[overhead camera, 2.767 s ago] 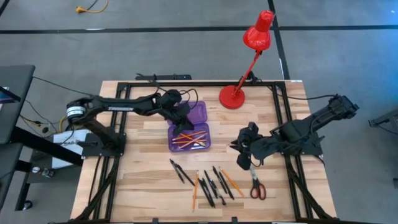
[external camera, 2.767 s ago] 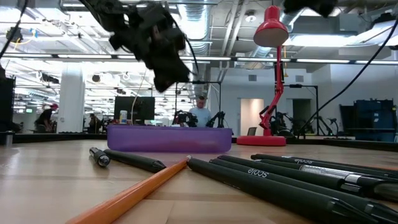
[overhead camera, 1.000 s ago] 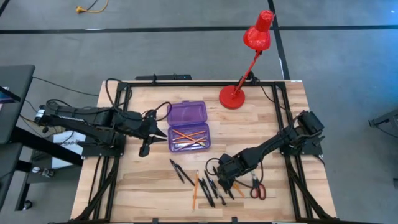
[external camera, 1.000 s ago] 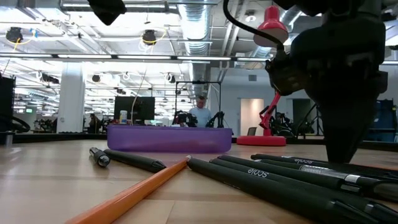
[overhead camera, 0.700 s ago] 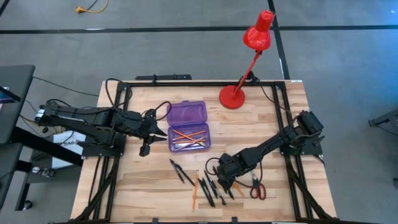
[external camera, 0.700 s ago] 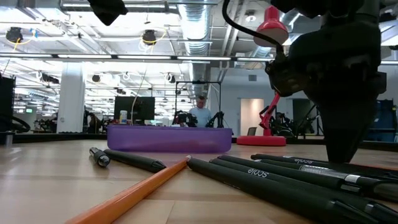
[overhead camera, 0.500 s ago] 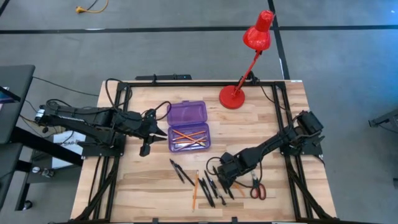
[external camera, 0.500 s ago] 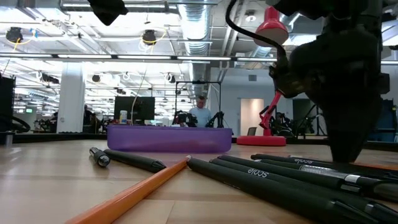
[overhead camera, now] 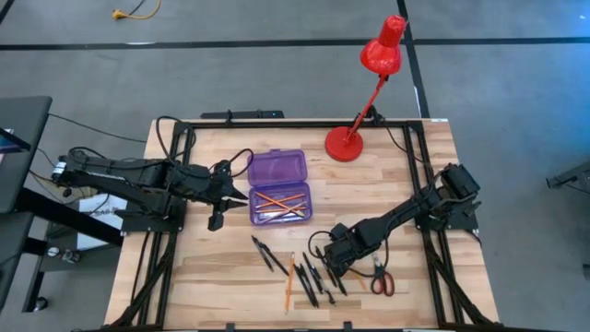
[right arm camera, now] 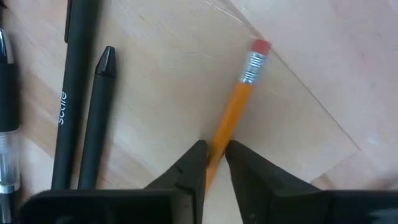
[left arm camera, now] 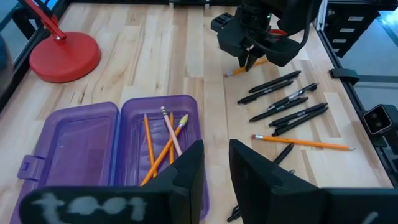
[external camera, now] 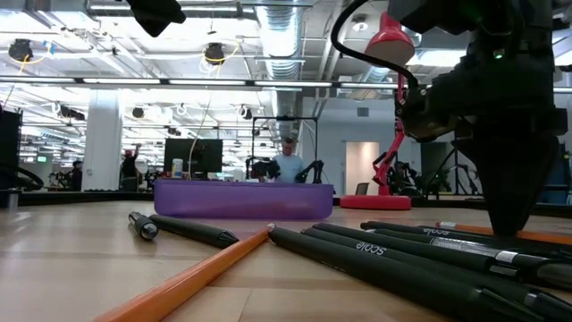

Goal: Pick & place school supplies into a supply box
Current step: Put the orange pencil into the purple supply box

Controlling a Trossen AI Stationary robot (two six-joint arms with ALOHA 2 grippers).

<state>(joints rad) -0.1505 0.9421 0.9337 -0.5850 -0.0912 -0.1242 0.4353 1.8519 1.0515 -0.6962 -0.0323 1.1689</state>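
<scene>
The supply box (overhead camera: 281, 205) lies open, its lid (overhead camera: 279, 169) flat behind it and several orange pencils (left arm camera: 163, 142) inside. My right gripper (overhead camera: 339, 267) points down among the loose supplies, closing around an orange pencil (right arm camera: 239, 106). Black pens (overhead camera: 318, 277), another orange pencil (overhead camera: 289, 281) and the red-handled scissors (overhead camera: 380, 277) lie flat on the table beside it. My left gripper (left arm camera: 216, 168) hovers just left of the box with a narrow gap between its fingers and nothing in it. My right gripper has the orange pencil's shaft (right arm camera: 219, 140) between its two fingers, not yet pinched, some way back from the eraser end (right arm camera: 260, 46). The fingers come from above, pointing down, and lie across the pencil. The pencil lies flat on the table.
A red desk lamp's base (overhead camera: 346, 144) stands at the far edge behind the box, and its arm leans out past the table. Bare wood shows at the near left and along the right side.
My right gripper has come down and turned, its fingers now low at the table among the pens. The supplies on the table lie as before.
</scene>
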